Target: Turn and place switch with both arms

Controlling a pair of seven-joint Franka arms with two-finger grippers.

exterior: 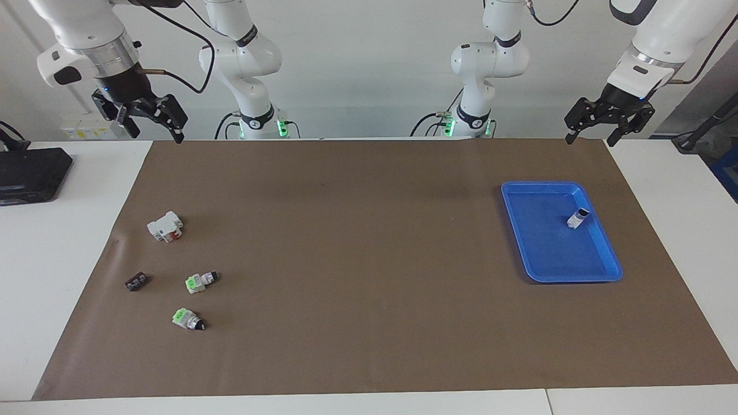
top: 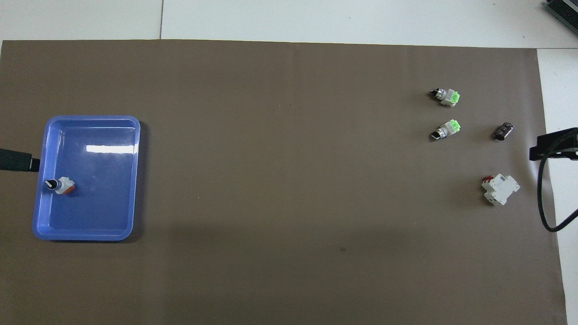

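Note:
The switch (exterior: 201, 280) (top: 445, 130) lies on its side on the brown mat toward the right arm's end, green block at one end, dark tip at the other. My right gripper (exterior: 155, 131) hangs open and empty, high over the mat's corner at the robots' end, well away from the switch. My left gripper (exterior: 589, 138) hangs open and empty over the mat's other corner at the robots' end, above and apart from the blue tray (exterior: 562, 279) (top: 90, 118).
A stubbier green-ended switch (exterior: 187, 319) (top: 445, 95) lies farther from the robots than the switch. A white block with a red part (exterior: 165, 226) (top: 500, 189) lies nearer, a small dark part (exterior: 135, 282) (top: 503, 131) beside it. A small white switch (exterior: 578, 219) (top: 58, 185) lies in the tray.

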